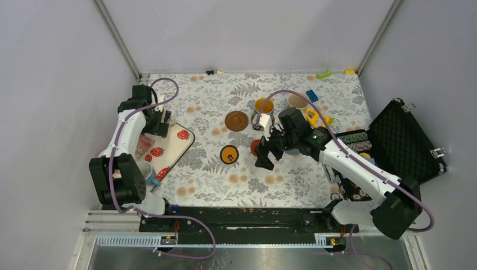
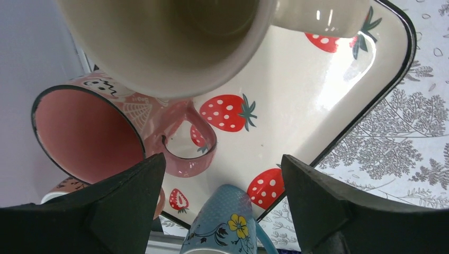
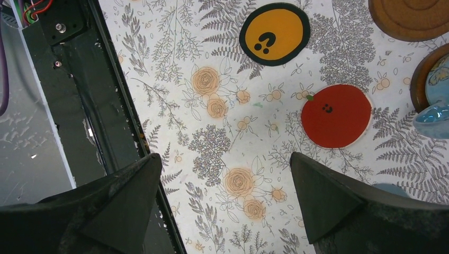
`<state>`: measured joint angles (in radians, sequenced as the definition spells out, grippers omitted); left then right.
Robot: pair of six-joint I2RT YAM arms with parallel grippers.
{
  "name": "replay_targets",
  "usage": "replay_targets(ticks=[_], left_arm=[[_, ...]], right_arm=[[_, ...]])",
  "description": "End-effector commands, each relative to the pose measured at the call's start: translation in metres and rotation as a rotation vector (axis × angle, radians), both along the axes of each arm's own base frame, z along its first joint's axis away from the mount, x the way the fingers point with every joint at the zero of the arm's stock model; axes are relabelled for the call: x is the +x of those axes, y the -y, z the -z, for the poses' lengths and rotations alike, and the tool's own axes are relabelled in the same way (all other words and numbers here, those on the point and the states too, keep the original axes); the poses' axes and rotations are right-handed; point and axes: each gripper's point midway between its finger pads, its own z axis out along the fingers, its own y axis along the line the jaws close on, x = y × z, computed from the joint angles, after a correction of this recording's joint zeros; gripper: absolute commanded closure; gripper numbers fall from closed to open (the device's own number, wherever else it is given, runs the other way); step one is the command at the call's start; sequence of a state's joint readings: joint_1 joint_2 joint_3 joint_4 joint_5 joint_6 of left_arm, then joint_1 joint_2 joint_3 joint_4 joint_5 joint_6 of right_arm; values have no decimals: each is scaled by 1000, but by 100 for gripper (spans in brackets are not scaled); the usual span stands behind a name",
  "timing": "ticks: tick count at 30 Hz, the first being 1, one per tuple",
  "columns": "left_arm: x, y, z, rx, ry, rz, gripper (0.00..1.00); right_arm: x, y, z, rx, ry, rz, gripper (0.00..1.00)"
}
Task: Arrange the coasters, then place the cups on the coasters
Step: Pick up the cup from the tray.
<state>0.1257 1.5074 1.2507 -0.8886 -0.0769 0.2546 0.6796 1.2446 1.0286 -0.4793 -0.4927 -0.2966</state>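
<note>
My left gripper (image 1: 164, 121) (image 2: 222, 159) hovers open over the strawberry tray (image 1: 179, 147) (image 2: 317, 79), holding nothing. On the tray are a cream cup (image 2: 174, 42), a pink cup (image 1: 142, 144) (image 2: 84, 132) and a blue flowered cup (image 1: 147, 171) (image 2: 233, 222). My right gripper (image 1: 264, 159) (image 3: 225, 156) is open and empty above the cloth, just near of the red coaster (image 1: 255, 147) (image 3: 336, 115). The orange coaster (image 1: 229, 154) (image 3: 275, 34) and a dark brown coaster (image 1: 237, 121) (image 3: 410, 18) lie bare. One cup (image 1: 263, 120) (image 3: 435, 92) stands on another brown coaster (image 3: 418, 79).
A yellow-lined cup (image 1: 264, 105) and a cream cup (image 1: 296, 101) stand at the back. An open black case (image 1: 405, 138) with stacks of poker chips (image 1: 355, 140) sits at the right. Small toys (image 1: 323, 73) lie by the far wall. The black base rail (image 3: 79, 106) runs along the near edge.
</note>
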Motion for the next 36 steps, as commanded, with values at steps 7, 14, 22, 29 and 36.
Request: replay_targets(ticks=[7, 14, 22, 29, 36], left_arm=[[30, -35, -23, 168, 135, -76, 17], [35, -62, -10, 205, 76, -121, 22], [33, -67, 10, 173, 4, -107, 51], [32, -45, 3, 65, 34, -39, 94], [26, -18, -19, 69, 86, 57, 100]], right_arm=[[1, -7, 1, 23, -35, -3, 0], [1, -7, 1, 24, -35, -2, 0], [0, -7, -2, 28, -24, -2, 0], [1, -7, -3, 32, -25, 0, 0], [1, -7, -3, 32, -25, 2, 0]])
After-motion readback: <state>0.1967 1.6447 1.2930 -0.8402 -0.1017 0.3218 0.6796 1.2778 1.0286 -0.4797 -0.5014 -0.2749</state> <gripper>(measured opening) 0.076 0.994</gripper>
